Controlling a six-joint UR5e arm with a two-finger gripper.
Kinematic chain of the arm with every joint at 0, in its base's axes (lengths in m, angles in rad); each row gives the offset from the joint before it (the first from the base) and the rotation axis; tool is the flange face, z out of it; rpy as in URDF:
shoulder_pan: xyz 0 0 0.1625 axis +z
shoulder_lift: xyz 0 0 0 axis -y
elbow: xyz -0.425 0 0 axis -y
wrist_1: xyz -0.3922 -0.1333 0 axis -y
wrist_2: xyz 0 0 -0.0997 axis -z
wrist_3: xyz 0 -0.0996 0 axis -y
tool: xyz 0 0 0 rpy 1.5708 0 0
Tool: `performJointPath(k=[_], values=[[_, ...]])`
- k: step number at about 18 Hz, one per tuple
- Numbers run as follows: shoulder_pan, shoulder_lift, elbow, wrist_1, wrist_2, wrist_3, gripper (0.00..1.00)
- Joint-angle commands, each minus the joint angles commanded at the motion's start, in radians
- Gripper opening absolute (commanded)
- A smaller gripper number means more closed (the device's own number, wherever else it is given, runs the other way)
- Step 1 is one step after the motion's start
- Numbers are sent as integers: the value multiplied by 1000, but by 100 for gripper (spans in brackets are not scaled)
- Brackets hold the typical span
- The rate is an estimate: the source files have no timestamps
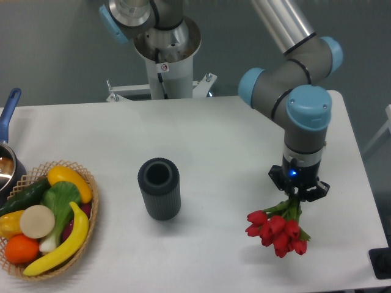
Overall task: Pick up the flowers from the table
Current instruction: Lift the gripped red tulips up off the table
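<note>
- One arm (293, 79) in view, reaching in from the far side and bending down over the right part of the table (232, 140).
- Gripper (299, 194) points down at a slight tilt, a small blue light lit on its body just above the fingers.
- Fingers are pressed in on the green stems of the flowers (278, 232); the stems run up between the two dark fingertips, which pinch them at the top end.
- Flowers: a small bunch of red tulip buds with narrow green leaves, buds fanned out toward the near left of the gripper. Whether the buds touch the tabletop or hang just clear of it I cannot tell from this view.
- Position of the bunch: near right part of the table, well apart from the other items.
- Vase (159, 188): dark grey, ribbed, cylindrical, standing upright with open mouth, about mid-table, left of the flowers.
- Basket (91, 207): wicker, at the near left edge, holding toy fruit and vegetables, among them a banana (64, 244), an orange (22, 248) and a leafy green piece.
- Pot (7, 165): dark, with a blue handle, partly cut off at the left edge, just beyond the basket.
- Arm base (165, 58): white pedestal at the far edge of the table.
</note>
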Motion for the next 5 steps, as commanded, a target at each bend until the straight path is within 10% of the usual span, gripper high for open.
performJointPath(k=[5], values=[[-3,3,6,-28,40,11,12]])
